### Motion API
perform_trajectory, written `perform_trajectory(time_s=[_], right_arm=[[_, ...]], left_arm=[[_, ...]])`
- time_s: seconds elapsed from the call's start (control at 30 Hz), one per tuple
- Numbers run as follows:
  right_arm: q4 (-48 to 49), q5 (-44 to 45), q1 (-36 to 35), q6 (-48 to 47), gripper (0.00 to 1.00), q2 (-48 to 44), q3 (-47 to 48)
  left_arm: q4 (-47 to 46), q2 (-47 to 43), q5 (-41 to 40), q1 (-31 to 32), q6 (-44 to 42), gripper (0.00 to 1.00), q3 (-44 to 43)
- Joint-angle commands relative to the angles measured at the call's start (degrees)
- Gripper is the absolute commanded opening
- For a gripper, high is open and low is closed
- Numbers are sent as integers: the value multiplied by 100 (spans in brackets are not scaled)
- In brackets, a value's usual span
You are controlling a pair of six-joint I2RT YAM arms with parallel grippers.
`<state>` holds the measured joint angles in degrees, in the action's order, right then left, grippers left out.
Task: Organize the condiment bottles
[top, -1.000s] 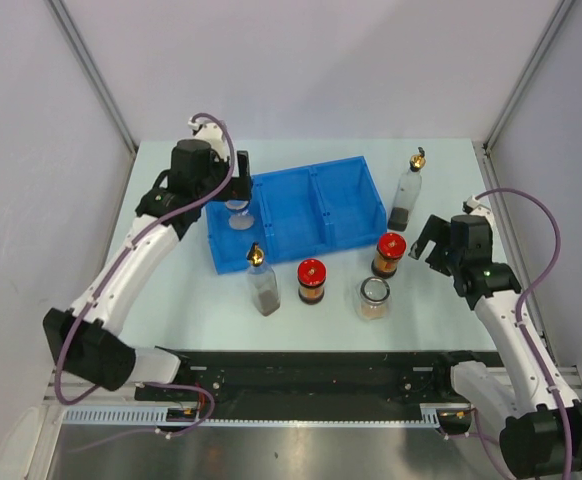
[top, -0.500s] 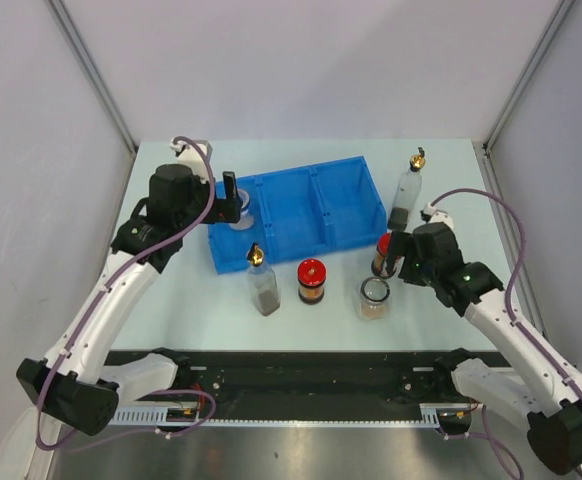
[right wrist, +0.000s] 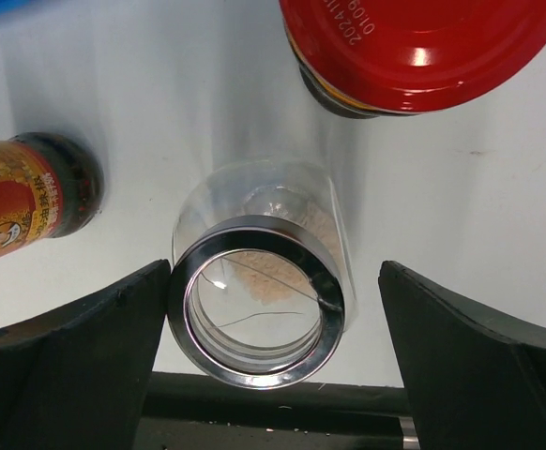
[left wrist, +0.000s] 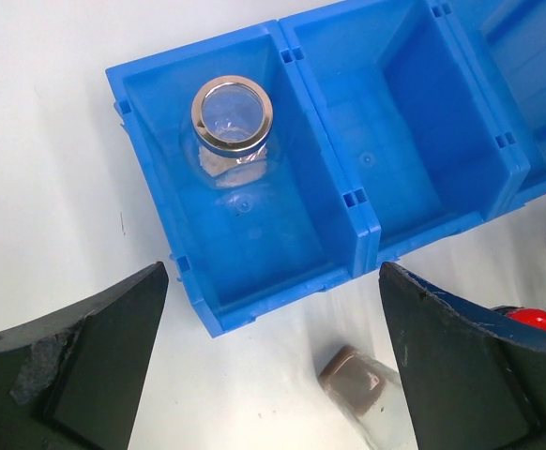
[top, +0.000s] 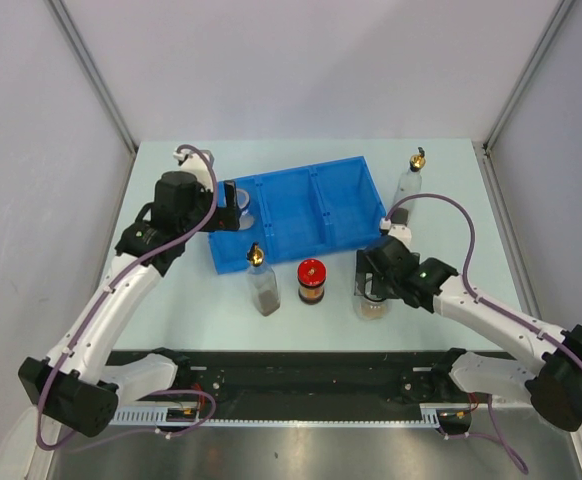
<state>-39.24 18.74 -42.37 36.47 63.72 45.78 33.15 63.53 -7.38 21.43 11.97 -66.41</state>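
My left gripper (top: 229, 193) is open and empty, hovering at the left end of the blue tray (top: 366, 180). One short clear jar (left wrist: 233, 117) stands in the tray's left compartment (left wrist: 151, 178). A tall bottle with a gold spout (top: 263, 283) stands in front of the tray, and its base shows between my left fingers (left wrist: 359, 382). My right gripper (top: 372, 280) is open around the other short tan-filled jar (right wrist: 259, 291). Its left finger (right wrist: 76, 356) is at the rim and the right finger is apart from it. A red-lidded jar (right wrist: 423, 47) stands just behind that jar. The other red-lidded jar (top: 312, 280) is to its left.
The second tall gold-spouted bottle (top: 409, 185) stands at the back right beside the tray. The tray's middle (left wrist: 414, 122) and right compartments hold nothing. A black rail (top: 301, 375) runs along the table's near edge, close to the jar between my right fingers.
My right arm swung left and down until its open fingers straddled the short jar. My left gripper stayed open and moved a little toward the table's near edge.
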Motion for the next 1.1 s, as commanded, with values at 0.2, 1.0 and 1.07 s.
perform_trajectory(time_s=[0.2,1.0,1.07], right_arm=[[75,402,-281,-52,83,140,230],[-637,394,-571,-411,0,263,2505],[-690,393,-571,-526,0,429,3005]], left_arm=[[-115,-271,-133,1,-10,100,208],[96,-692,-370,-226,201,100,304],[104,-745,-344,-288,262,99,322]])
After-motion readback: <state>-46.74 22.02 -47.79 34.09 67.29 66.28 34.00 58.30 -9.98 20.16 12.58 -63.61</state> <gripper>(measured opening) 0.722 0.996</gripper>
